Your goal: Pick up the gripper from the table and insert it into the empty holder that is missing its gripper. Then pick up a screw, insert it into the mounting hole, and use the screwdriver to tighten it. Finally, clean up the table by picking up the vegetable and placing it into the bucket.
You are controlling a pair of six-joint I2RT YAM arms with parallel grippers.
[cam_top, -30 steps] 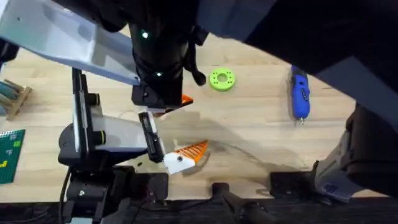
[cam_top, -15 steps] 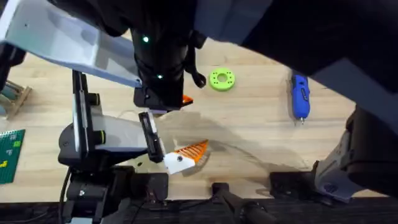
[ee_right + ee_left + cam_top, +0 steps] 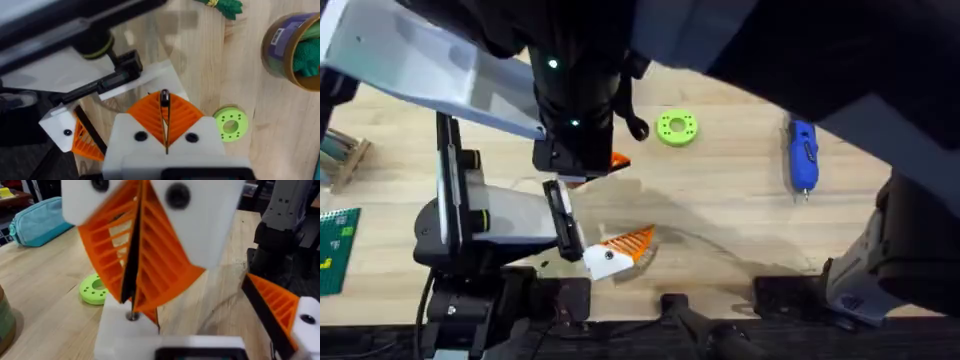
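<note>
My right gripper (image 3: pixel 165 102) points straight down, shut on a small screw (image 3: pixel 164 95). In the left wrist view the same gripper (image 3: pixel 132 305) sets the screw (image 3: pixel 131 316) on the white base of an orange finger, by my left gripper's thin black part (image 3: pixel 107 82). An orange edge (image 3: pixel 617 160) peeks from under the dark wrist; I cannot tell if it is the gripper. My left gripper's other mount (image 3: pixel 605 262) carries an orange ribbed finger (image 3: pixel 632 242). The blue screwdriver (image 3: pixel 802 153) lies far right. The vegetable (image 3: pixel 225 6) lies near the bucket (image 3: pixel 292 47).
A lime-green ring (image 3: pixel 677 127) lies right of my left gripper. A teal pouch (image 3: pixel 40 220) sits at the back. A green board (image 3: pixel 335 250) and a wooden rack (image 3: pixel 340 155) are at the left edge. The right arm crowds the space over my left gripper.
The dark wrist and the white link over my left gripper have shifted by a few pixels. The screwdriver, ring and left gripper have not moved.
</note>
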